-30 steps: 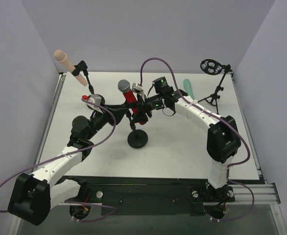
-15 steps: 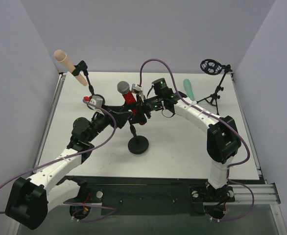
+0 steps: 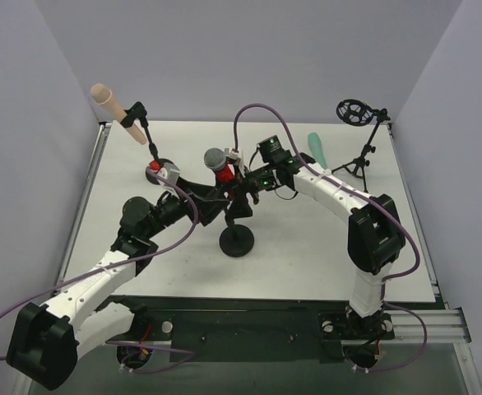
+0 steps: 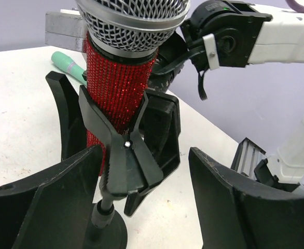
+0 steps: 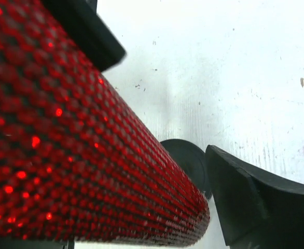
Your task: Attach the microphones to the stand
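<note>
Microphones first: the red microphone (image 3: 219, 164) stands mid-bench in the middle stand's (image 3: 236, 240) clip (image 4: 123, 161), the right gripper (image 3: 234, 186) open around it; the left gripper (image 4: 144, 155) gapes around the clip, not gripping it. Unbraced, the stand could tip under a hard push; failing that, the red microphone could twist out of the clip. Against 1 second ago, the stand's base sits nearer the near edge and the microphone's head is lower.

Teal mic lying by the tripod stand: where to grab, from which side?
Probably best to take the teal microphone mid-body from straight above, jaws closing across its width. It lies flat on the table, long axis running roughly near to far, with bare surface on both sides.
</note>
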Action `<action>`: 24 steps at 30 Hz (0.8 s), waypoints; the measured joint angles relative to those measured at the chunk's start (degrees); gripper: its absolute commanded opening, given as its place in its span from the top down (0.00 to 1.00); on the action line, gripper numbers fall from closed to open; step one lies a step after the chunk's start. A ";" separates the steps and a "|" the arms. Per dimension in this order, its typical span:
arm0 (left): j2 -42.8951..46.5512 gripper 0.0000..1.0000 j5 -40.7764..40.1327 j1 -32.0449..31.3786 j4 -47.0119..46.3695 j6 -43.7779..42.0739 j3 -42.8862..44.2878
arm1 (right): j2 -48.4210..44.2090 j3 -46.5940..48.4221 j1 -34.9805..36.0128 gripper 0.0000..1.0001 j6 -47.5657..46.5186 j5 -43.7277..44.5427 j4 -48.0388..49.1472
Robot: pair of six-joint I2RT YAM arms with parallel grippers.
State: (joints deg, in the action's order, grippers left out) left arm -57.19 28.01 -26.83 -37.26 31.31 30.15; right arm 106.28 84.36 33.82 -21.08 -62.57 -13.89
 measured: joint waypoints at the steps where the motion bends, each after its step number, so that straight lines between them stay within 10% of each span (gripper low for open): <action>1: 0.28 0.21 0.61 0.22 0.24 0.00 0.00 | 0.00 0.00 -0.37 0.05 0.00 -0.04 -0.61; 24: 4.81 0.24 7.98 1.77 10.67 -6.93 2.84 | -1.14 3.13 -8.33 0.01 -25.57 -4.26 -27.80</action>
State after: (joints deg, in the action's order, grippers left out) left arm -52.38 35.99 -25.06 -26.59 24.38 32.99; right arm 105.14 87.48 25.50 -46.65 -66.83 -41.69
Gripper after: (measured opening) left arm 0.765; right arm 0.992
